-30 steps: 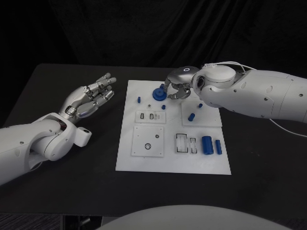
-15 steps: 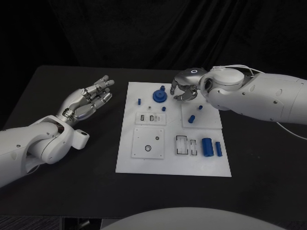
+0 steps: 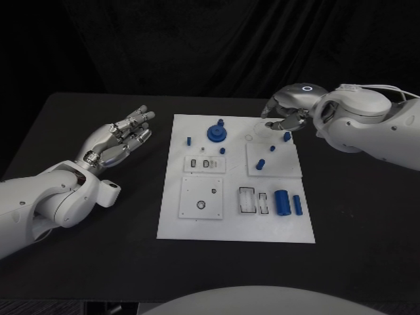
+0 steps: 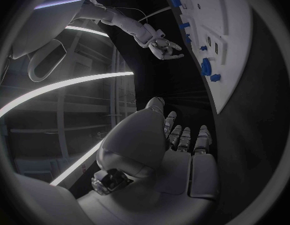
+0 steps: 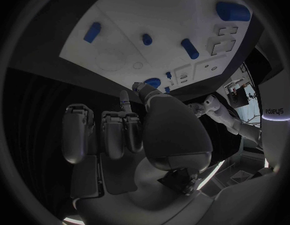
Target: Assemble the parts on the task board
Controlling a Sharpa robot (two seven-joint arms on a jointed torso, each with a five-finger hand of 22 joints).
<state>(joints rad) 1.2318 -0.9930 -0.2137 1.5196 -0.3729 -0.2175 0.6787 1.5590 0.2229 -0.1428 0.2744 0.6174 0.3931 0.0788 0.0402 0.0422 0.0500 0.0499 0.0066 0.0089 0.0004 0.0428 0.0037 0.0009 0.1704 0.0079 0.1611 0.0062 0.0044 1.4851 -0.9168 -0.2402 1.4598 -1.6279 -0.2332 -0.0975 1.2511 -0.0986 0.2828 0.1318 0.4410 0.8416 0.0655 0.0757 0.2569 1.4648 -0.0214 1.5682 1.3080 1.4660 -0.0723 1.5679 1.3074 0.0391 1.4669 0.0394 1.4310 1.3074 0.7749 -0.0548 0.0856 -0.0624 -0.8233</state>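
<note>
- I see the right hand (image 3: 287, 118) over the far right corner of the task board (image 3: 196, 220), fingers curled in, nothing in them.
- Left hand (image 3: 121, 136) hovers over the table (image 3: 361, 230) left of the board, fingers spread, palm inward, empty.
- Blue round part (image 3: 216, 133) stands at the board's far edge; blue cylinder (image 3: 282, 199) lies near right.

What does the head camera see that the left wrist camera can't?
Head view alone: the whole task board with all its blue parts, such as the big cylinder near the robot, and the black table round it. Left wrist view alone: the palm and thumb side of the left hand, fingers straight. Both: the left hand, the right hand and the round blue part.
</note>
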